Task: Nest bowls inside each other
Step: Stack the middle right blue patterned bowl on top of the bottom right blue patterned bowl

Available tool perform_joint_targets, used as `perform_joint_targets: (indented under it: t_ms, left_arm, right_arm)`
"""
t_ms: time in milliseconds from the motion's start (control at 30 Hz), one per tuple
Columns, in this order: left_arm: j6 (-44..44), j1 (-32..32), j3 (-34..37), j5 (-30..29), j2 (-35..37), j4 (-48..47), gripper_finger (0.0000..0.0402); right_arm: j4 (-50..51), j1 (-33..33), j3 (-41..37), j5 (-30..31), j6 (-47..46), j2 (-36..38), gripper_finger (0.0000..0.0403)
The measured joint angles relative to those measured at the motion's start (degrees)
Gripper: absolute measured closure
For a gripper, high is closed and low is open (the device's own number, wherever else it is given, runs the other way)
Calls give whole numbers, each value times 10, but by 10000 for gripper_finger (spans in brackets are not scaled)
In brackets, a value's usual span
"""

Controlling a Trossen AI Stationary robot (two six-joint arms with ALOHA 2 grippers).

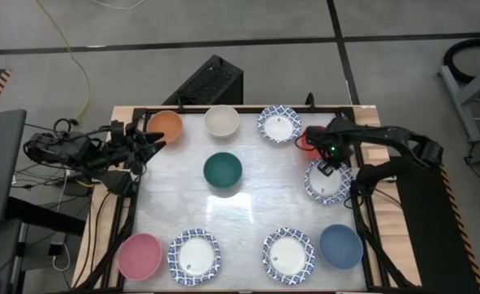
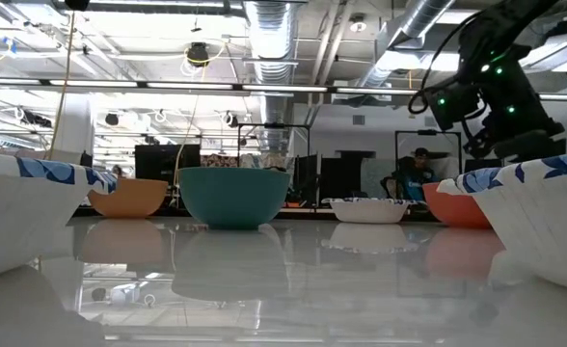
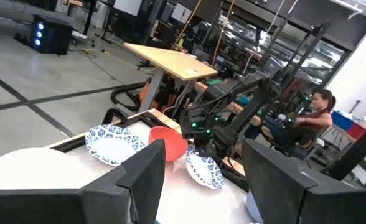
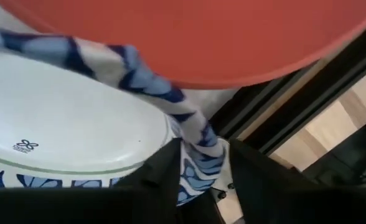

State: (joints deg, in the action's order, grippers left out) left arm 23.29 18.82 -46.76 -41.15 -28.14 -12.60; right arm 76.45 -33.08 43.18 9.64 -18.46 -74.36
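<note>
Ten bowls stand on their bases on the white table. Along the far side are orange, cream, a blue-and-white patterned one and red. Dark green is in the middle. Pink, two patterned ones and blue line the near side. My right gripper is closing on another patterned bowl at the right, beside the red one. My left gripper stands open and raised at the table's left edge, by the orange bowl. My right gripper is at the right-hand patterned bowl's far rim, close to the red bowl. One finger is inside the bowl and the other outside, with the rim in the gap between them. The fingers come steeply from above. In the high view the bowl sits level.
A black frame edges the table, and its right rail runs just behind the rim between my right fingers. Cables and gear lie off the left edge. A person sits in the room beyond. Bare tabletop lies around the green bowl.
</note>
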Motion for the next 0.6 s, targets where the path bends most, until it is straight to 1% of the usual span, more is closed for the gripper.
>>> perform_joint_targets:
  t_ms: [167,233,400,600]
  left_arm:
    - [-1,0,0,0,0,0,201]
    - [-2,0,0,0,0,0,201]
    - [-3,0,0,-6,0,0,201]
    - [-3,0,0,-20,0,-7,201]
  right_arm:
    - [3,1,0,-29,10,-3,365]
    - [10,1,0,-40,10,-2,389]
    - [42,22,8,-54,6,5,388]
    - [56,75,63,-96,8,6,396]
